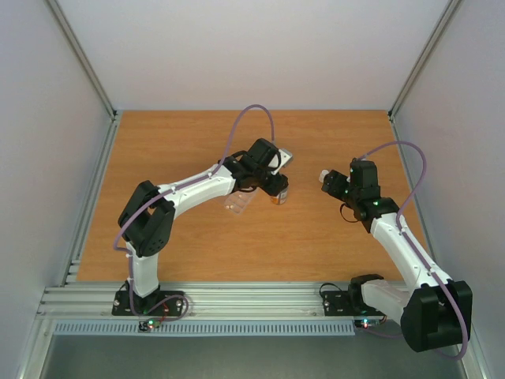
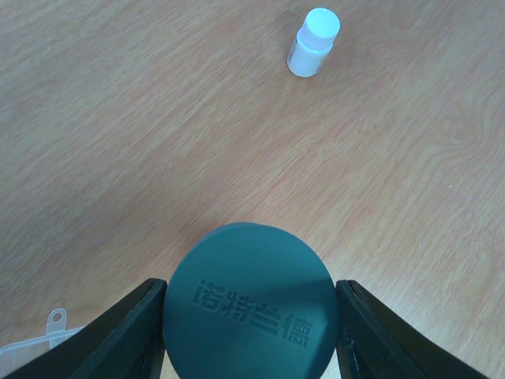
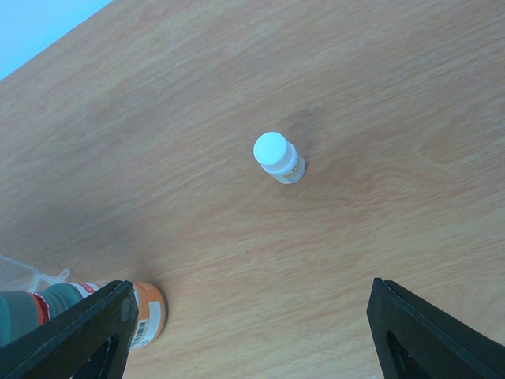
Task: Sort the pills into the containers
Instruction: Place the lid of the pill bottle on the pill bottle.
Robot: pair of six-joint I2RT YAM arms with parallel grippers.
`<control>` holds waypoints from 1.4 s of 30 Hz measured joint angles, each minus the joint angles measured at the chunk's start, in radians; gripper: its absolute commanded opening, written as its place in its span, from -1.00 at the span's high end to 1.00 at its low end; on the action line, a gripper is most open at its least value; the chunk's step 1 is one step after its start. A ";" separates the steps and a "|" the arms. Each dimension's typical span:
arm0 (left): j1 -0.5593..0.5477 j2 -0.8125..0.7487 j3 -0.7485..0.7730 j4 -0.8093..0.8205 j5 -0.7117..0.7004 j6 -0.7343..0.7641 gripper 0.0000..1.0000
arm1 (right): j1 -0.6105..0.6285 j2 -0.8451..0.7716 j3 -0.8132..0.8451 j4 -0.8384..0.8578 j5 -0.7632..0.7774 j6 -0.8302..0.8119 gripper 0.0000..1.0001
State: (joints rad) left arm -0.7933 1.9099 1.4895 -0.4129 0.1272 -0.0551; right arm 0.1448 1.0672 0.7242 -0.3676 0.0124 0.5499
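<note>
My left gripper [image 2: 251, 332] is shut on the dark teal embossed cap [image 2: 248, 304] of an orange-labelled bottle [image 1: 278, 197], one finger on each side of it. The clear pill box [image 1: 237, 204] with its containers lies just left of that bottle; only a corner and a tab [image 2: 54, 319] of it show in the left wrist view. No pills can be seen. My right gripper [image 3: 248, 335] hangs open and empty above bare table. A small white-capped bottle [image 3: 277, 157] stands beyond its fingertips. The orange bottle [image 3: 146, 316] is at its left finger.
The small white bottle [image 1: 324, 175] stands between the two grippers, right next to the right one [image 1: 334, 186]. White walls close in the wooden table [image 1: 181, 158] on three sides. An aluminium rail [image 1: 237, 298] runs along the near edge.
</note>
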 measured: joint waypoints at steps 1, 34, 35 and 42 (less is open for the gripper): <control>0.000 0.000 0.000 0.000 0.000 0.000 -0.05 | 0.000 0.000 0.000 0.000 0.000 0.000 -0.65; 0.000 0.012 0.000 0.023 0.015 -0.001 -0.05 | 0.000 0.020 0.000 0.002 -0.002 0.000 -0.65; 0.000 0.014 0.000 0.023 0.015 -0.001 -0.05 | 0.000 0.020 0.000 0.002 -0.002 0.000 -0.65; 0.000 0.016 -0.002 0.027 0.015 -0.001 -0.05 | 0.000 0.020 -0.001 0.002 -0.002 0.000 -0.65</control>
State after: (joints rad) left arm -0.7933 1.9255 1.4876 -0.3862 0.1421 -0.0563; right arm 0.1448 1.0874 0.7235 -0.3660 0.0101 0.5495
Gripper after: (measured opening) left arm 0.551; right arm 0.824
